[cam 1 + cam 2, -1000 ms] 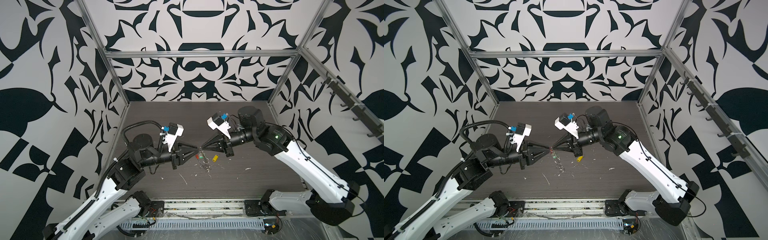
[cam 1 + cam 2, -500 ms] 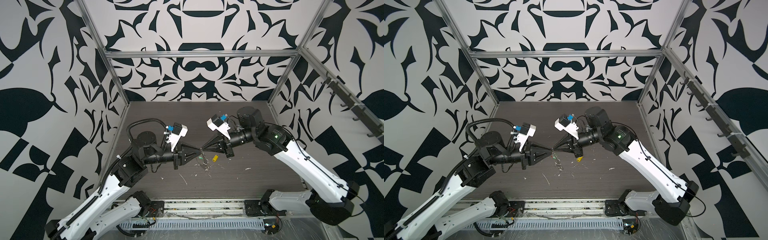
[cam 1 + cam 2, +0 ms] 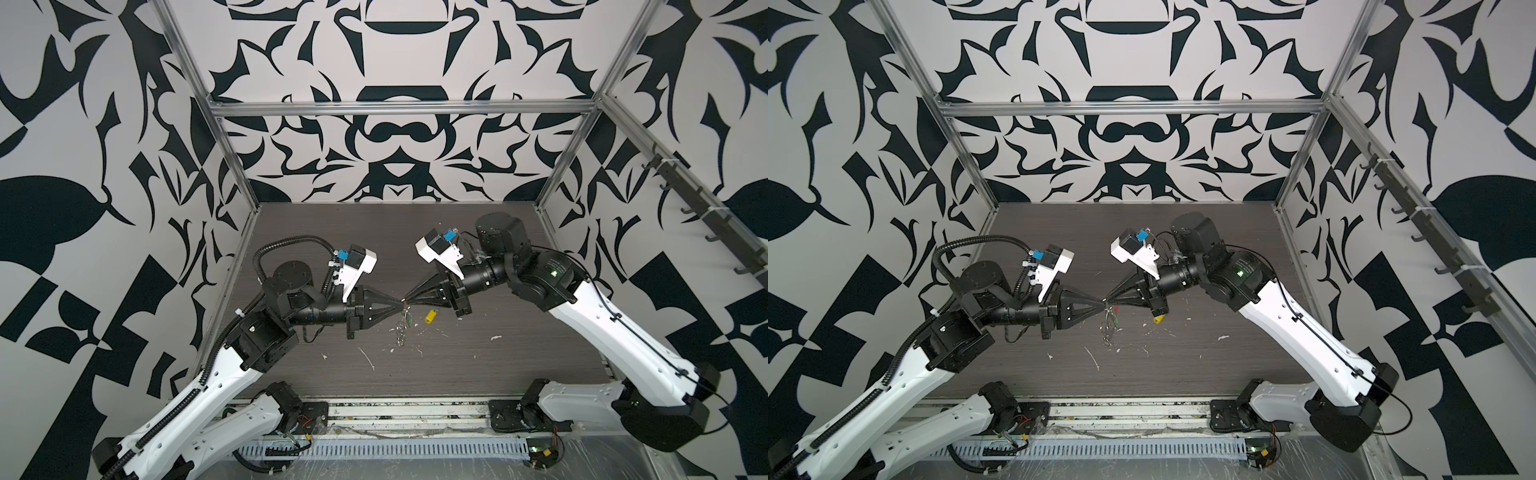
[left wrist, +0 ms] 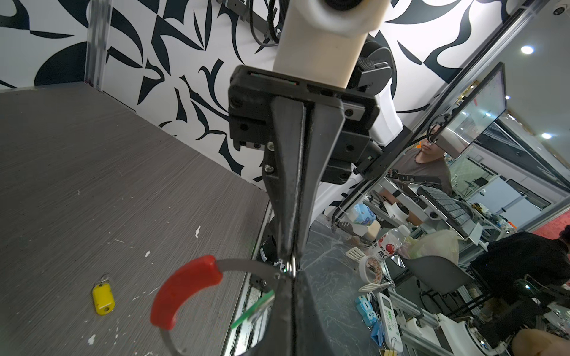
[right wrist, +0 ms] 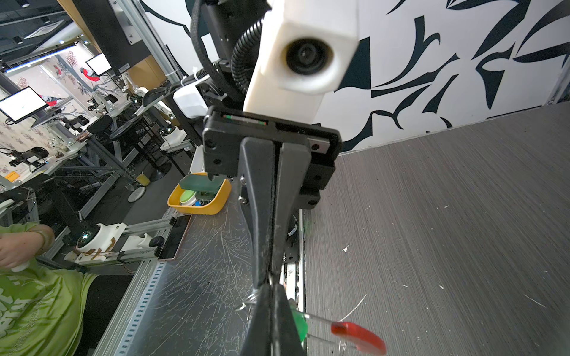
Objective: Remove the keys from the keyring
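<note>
Top views: left gripper (image 3: 398, 307) has pinched keyring (image 3: 402, 327) (right gripper (image 3: 405, 299) unchanged).

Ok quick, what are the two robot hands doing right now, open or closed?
Left gripper: closed, pinching the keyring.
Right gripper: closed, pinching the keyring too.

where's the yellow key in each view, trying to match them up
Top view: yellow key on the table, right of the dangling keyring.
Top view: yellow key there too, partly hidden.
Left wrist: on the table beside the red sleeve.
Right wrist: not in it.
Landmark: the red sleeve, in both wrist views.
</note>
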### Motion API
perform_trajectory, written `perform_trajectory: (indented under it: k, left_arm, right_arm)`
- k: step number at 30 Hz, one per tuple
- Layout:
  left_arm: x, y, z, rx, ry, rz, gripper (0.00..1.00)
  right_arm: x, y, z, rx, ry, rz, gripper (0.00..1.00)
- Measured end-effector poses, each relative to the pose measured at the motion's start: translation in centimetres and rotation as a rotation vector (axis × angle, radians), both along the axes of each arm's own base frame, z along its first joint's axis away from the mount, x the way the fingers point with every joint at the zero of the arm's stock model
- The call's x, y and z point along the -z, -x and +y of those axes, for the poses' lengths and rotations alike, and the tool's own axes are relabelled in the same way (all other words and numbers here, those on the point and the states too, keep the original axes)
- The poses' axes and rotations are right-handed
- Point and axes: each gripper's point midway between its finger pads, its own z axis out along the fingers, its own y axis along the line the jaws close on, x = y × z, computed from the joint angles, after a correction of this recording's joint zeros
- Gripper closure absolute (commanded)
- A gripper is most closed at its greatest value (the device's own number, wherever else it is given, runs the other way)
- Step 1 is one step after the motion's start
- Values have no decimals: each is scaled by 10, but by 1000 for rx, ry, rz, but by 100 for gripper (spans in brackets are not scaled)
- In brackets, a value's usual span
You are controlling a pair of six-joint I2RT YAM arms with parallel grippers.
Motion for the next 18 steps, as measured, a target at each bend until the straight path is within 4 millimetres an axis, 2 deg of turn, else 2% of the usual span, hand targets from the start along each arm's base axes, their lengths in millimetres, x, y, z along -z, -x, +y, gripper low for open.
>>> perform_trajectory:
  k: [2, 4, 6, 11, 18]
  left_arm:
    - [-1, -2, 0, -12, 11, 1, 100]
    - [-2, -4, 1, -28, 31, -3, 100]
    - [0, -7, 2, -56, 41, 4, 100]
    - [5, -22, 5, -151, 61, 16, 100]
    - [-7, -30, 10, -214, 107, -8, 100]
  right_arm:
    - [-2, -2, 0, 22, -18, 8, 75]
    - [0, -9, 1, 71, -32, 10, 63]
    - [3, -19, 3, 136, -52, 18, 56]
    - [9, -43, 1, 319, -123, 63, 54]
    - [-3, -61, -5, 447, -281, 133, 54]
